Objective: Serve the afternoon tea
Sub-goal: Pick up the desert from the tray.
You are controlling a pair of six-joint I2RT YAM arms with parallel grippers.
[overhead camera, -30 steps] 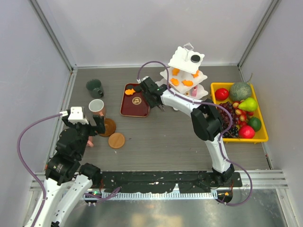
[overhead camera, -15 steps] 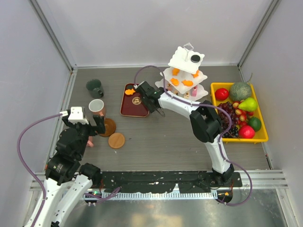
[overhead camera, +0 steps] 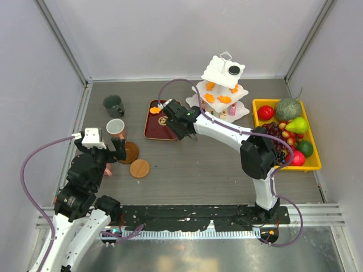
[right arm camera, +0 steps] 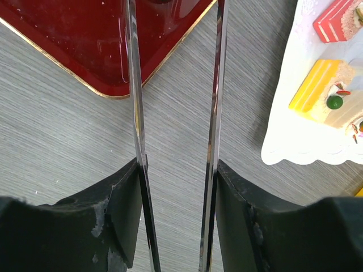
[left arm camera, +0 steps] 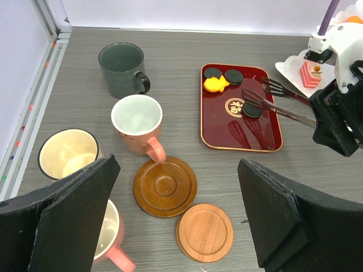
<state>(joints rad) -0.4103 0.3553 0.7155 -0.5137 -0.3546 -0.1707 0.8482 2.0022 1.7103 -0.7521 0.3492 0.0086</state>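
Found the right claw [right arm camera: 178, 181] partly closed on the tongs [right arm camera: 135, 85], one finger pressed against the outside of each blade, with the blades apart. Saw the tongs reaching over the right part of the red tray [left arm camera: 238, 136], tips near a black round [left arm camera: 251, 110]. Noted an orange sweet [left arm camera: 215, 84] beside two more rounds at the tray's far end. Placed the stand [overhead camera: 221, 90] just right of the tray, with cakes [right arm camera: 323, 93] on its bottom tier. Found the left claw [left arm camera: 177, 167] wide open and holding nothing, above the desk [left arm camera: 227, 51]. Counted four mugs left of the tray: green mug [left arm camera: 121, 68], pink mug [left arm camera: 138, 123], cream mug [left arm camera: 65, 156], and a second pink one at the near edge. Spotted a dark coaster [left arm camera: 165, 186] and a light coaster [left arm camera: 205, 232] side by side, near the pink mug.
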